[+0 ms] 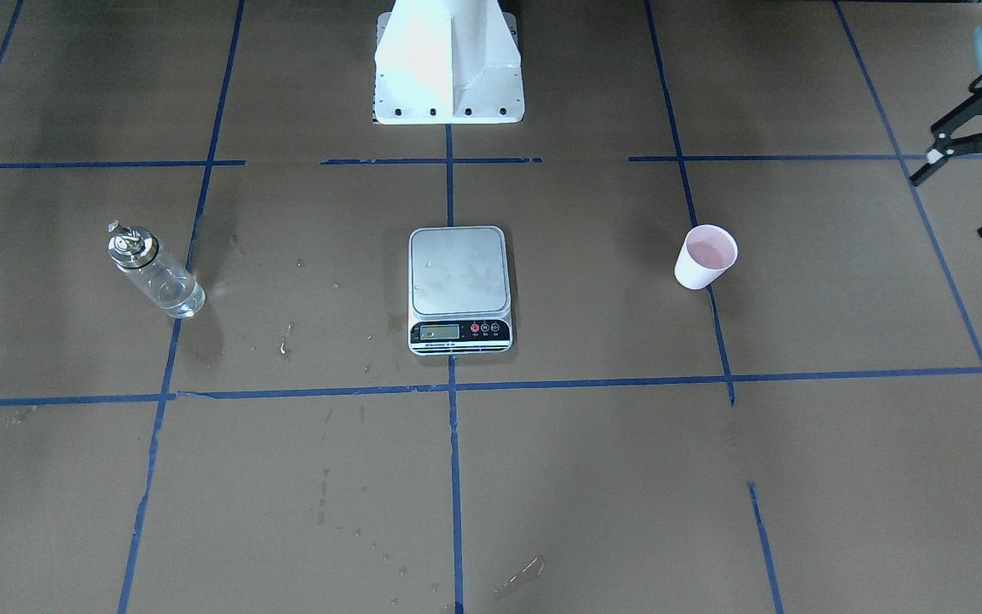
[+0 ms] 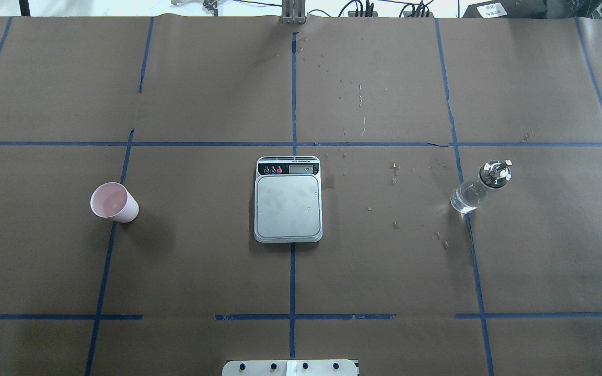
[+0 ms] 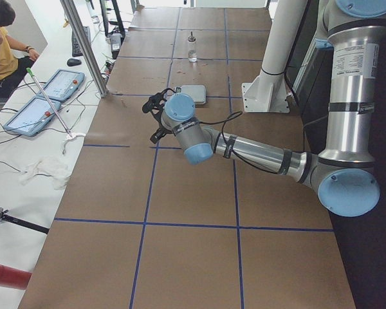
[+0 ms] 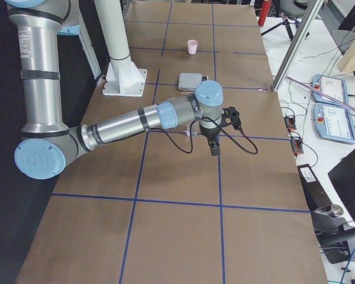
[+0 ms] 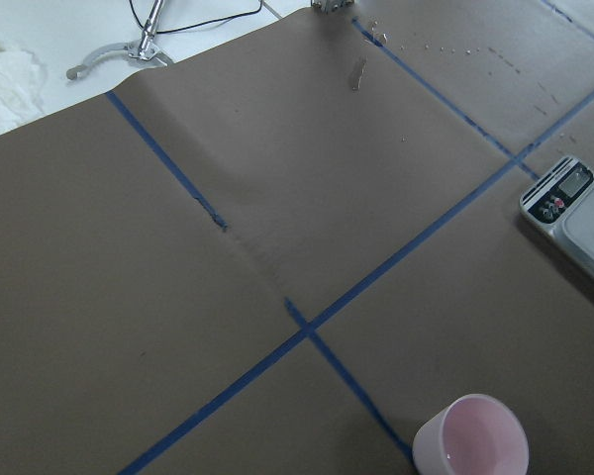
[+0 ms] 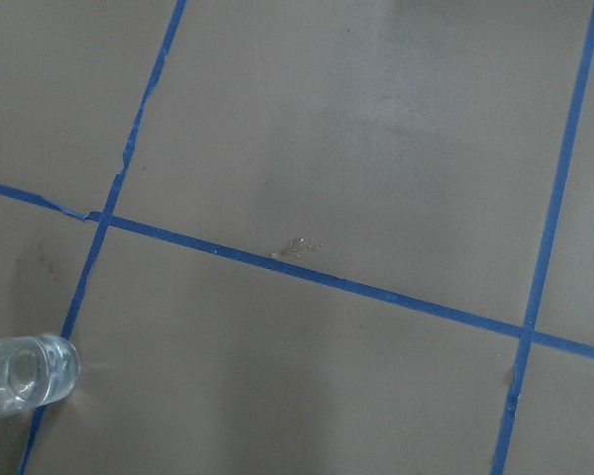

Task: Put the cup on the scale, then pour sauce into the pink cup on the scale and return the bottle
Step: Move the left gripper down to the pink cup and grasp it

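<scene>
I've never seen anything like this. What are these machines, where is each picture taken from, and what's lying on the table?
These are two robot arms mounted at a table covered in brown paper and marked with blue tape. Two pictures look down on the table from opposite sides, two look along it from its ends, and two come from small cameras on the arms' wrists. In the middle lies a kitchen scale with nothing on it. A pink cup stands to one side and a glass bottle with a metal spout to the other, both untouched. Each arm ends in a pincer for grasping. The left pincer is open and empty. The right pincer hangs over bare table; I cannot tell whether it is open.
</scene>
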Motion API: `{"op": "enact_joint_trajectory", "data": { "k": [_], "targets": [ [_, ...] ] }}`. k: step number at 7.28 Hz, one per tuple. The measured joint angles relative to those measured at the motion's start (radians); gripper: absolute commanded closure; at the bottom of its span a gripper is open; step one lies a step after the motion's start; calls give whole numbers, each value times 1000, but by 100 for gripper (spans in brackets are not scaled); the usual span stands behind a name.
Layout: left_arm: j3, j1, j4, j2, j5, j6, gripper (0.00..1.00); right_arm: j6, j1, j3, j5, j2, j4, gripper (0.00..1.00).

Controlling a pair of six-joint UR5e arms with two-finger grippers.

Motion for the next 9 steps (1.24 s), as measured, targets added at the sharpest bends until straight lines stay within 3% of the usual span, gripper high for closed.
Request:
{"op": "enact_joint_trajectory", "data": {
  "k": [2,4,5,9],
  "targets": [
    [-72,229,-1,8,305,-251,0,0,-2,0,0,-2,0,0],
    [-89,393,19,50,584,-449,18,0,-2,-1,0,-2,0,0],
    [-91,438,25,83,670,-513,21,0,-2,-1,-1,-2,0,0],
    [-91,555,29,128,764,-655,23,0,-2,-2,-1,-3,0,0]
  ]
}}
